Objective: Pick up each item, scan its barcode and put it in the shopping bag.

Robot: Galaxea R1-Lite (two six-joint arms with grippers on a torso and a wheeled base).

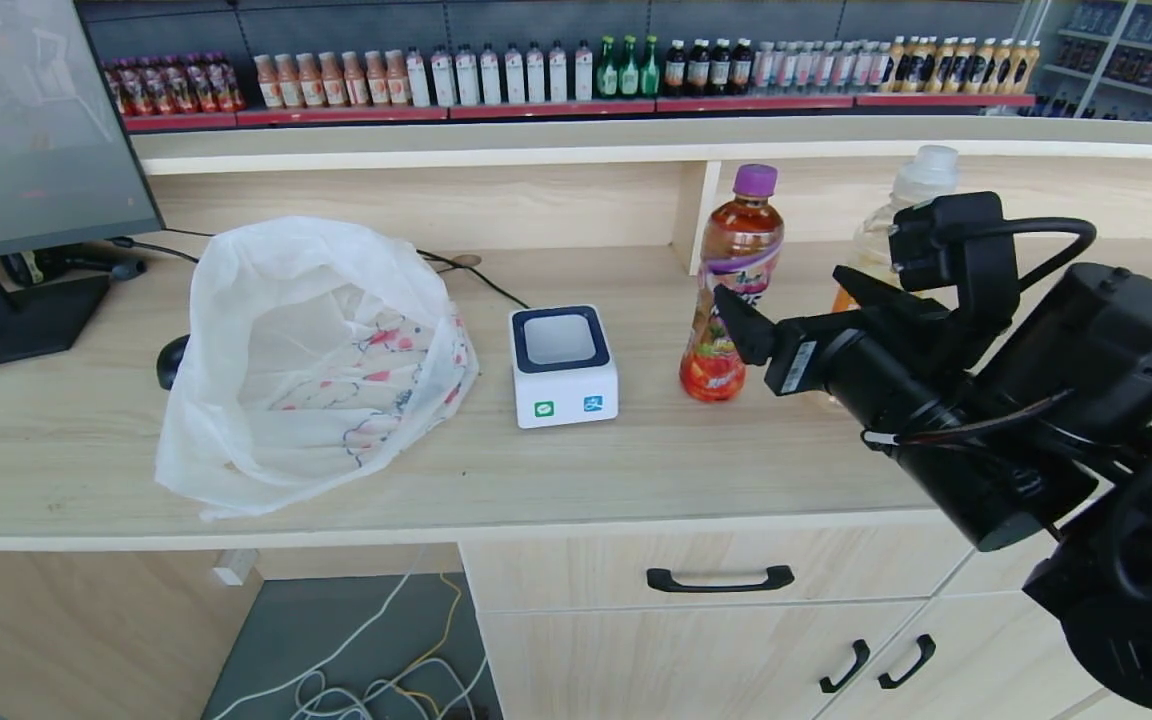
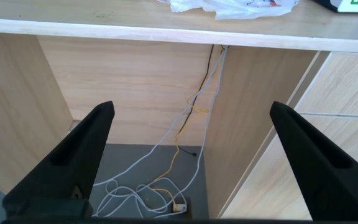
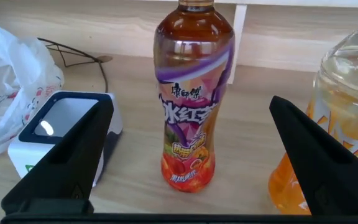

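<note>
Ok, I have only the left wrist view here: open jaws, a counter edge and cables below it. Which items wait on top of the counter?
Observer: Two bottles stand toward the robot's right: a tea bottle with a purple cap, and farther right a clear bottle with a pale cap.
Operator: Is the right arm holding one of them?
Observer: No. The right gripper has its jaws open close to the tea bottle and holds nothing.
Operator: And where is the scanner?
Observer: The white scanner sits between the shopping bag and the tea bottle, its window facing up.
</note>
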